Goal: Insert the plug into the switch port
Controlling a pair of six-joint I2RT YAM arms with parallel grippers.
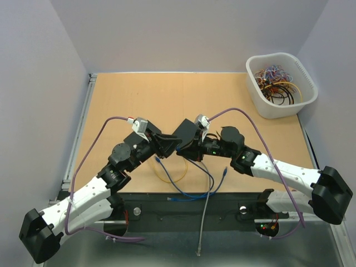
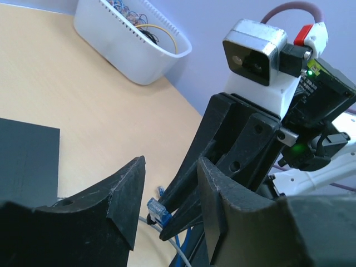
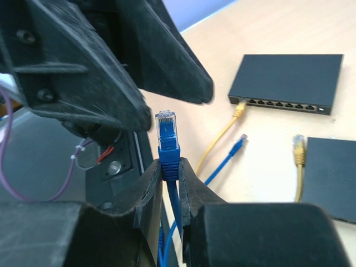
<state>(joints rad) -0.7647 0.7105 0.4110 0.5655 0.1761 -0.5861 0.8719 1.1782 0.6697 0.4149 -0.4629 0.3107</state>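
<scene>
Your blue plug (image 3: 167,132) stands upright in the right wrist view, clear tip up and long axis vertical. Your right gripper (image 3: 168,171) pinches its boot tightly just below the tip. Your left gripper (image 2: 170,167) faces it with jaws spread wide, and its wrist view shows the plug low in that gap. The switch (image 3: 286,83) lies on the table well beyond, port row toward the camera, with a yellow cable (image 3: 222,136) in its end port.
</scene>
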